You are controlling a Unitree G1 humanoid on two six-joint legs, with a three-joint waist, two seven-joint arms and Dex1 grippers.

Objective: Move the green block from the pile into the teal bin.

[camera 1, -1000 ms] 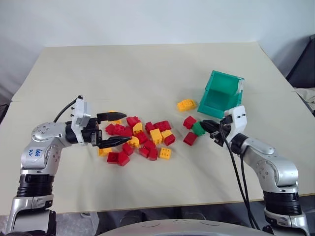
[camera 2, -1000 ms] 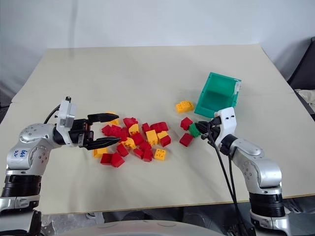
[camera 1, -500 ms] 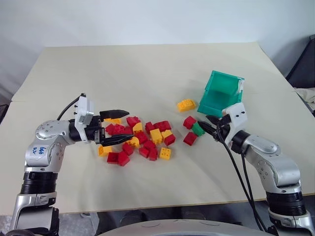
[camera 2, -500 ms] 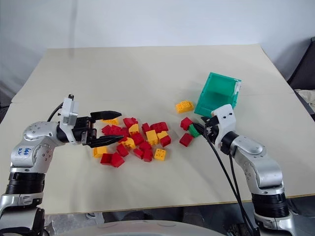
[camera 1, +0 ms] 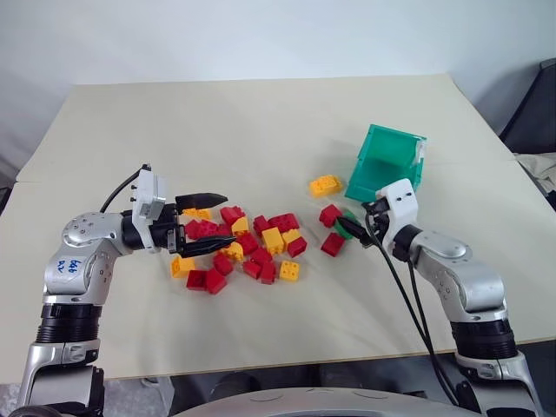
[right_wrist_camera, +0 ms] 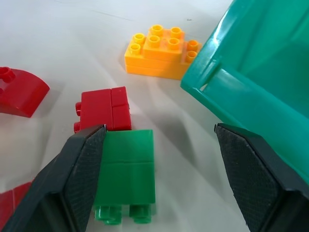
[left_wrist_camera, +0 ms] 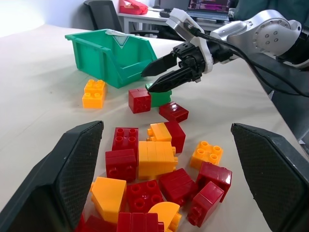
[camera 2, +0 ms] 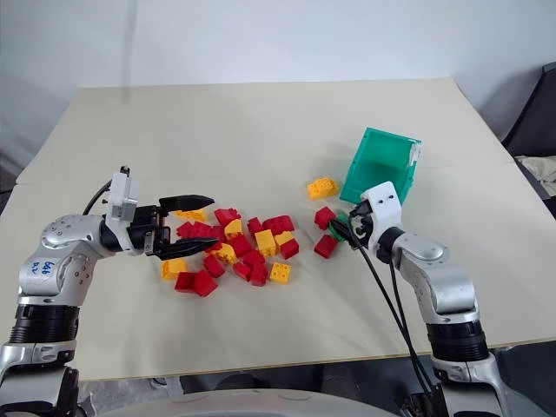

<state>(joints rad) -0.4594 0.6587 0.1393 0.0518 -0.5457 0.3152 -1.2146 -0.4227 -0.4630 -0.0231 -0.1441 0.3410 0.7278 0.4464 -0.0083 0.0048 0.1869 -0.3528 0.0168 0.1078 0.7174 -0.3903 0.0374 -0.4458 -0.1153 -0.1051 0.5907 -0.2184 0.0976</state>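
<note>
The green block lies flat on the table between the fingers of my right gripper, close against one finger; the jaws stand open around it. From the head, the right gripper partly covers the green block, just in front of the teal bin. The bin stands upright with its open side facing up. The pile of red and yellow bricks sits mid-table. My left gripper hangs open over the pile's left end, holding nothing.
Two red bricks lie right beside the green block. A lone yellow brick rests left of the bin. Bare table stretches behind the pile and toward the front edge. Chairs and a desk stand beyond the table.
My right gripper went from shut to open and moved slightly forward and down, so the green block now sits between its fingers. The left gripper stayed put.
</note>
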